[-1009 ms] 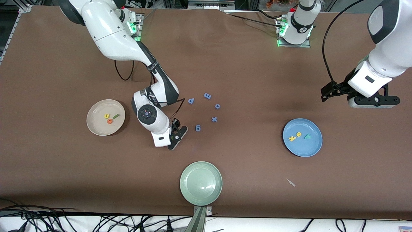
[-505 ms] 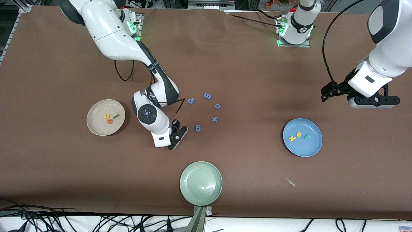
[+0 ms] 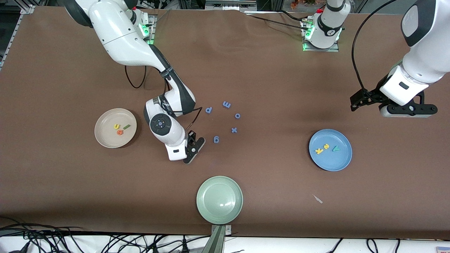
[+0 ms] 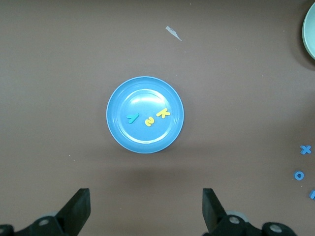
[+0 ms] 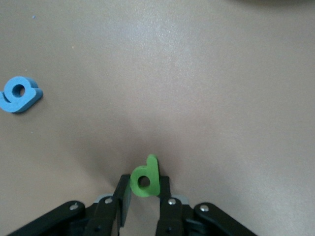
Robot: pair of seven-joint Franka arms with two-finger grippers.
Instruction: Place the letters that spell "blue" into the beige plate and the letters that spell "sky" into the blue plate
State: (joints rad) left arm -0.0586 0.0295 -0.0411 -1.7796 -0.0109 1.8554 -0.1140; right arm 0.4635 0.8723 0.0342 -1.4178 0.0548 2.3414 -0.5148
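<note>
Narrowed since before, right tool [image 5: 143, 196] now pinches green b [image 5: 145, 178].

Brown table [image 3: 267, 70], three plates [image 3: 219, 200], blue letters [image 3: 226, 104], scrap [image 3: 318, 199]

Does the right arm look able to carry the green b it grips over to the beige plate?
Probably yes: the right gripper is shut on the green b, and only bare table separates it from the beige plate nearby.
</note>
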